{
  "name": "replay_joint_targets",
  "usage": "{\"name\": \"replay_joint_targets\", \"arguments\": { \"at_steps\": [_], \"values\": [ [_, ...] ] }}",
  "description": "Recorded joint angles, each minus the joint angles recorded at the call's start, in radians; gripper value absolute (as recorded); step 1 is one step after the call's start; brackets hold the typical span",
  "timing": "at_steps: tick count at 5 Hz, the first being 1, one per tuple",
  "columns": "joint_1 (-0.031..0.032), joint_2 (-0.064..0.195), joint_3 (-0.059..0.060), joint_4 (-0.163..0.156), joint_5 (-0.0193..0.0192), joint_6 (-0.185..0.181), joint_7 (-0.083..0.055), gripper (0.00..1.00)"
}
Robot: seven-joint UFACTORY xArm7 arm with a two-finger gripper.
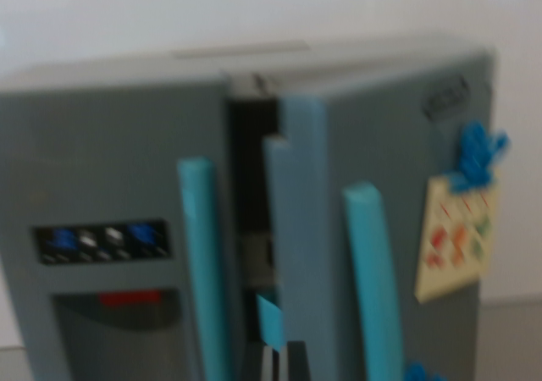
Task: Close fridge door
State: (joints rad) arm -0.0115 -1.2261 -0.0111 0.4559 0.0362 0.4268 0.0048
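Note:
A grey toy fridge (110, 152) fills the wrist view, blurred. Its left door (102, 186) lies flat and shut, with a teal handle (203, 262), a dark button panel (102, 244) and a dispenser recess with a red bar (127, 298). The right door (389, 186) stands ajar, swung out toward the camera, leaving a dark gap (250, 220) between the doors. That door carries a teal handle (373, 279), a cream note (456, 239) and a blue magnet (478, 154). A dark shape (284, 360) at the bottom edge may be a fingertip; the gripper itself cannot be made out.
A plain white wall (254, 8) stands behind the fridge. A grey surface (512, 339) shows at the lower right. A small blue piece (423, 372) sits at the bottom of the right door.

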Motion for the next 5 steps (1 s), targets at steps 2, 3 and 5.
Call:
{"name": "replay_joint_targets", "arguments": {
  "at_steps": [2,3,5],
  "values": [
    [0.0000,0.043,-0.045,0.000,0.0000,0.000,0.000,1.00],
    [0.0000,0.109,-0.083,0.006,0.0000,0.000,0.000,1.00],
    [0.0000,0.185,-0.114,0.025,0.0000,0.000,0.000,1.00]
  ]
}}
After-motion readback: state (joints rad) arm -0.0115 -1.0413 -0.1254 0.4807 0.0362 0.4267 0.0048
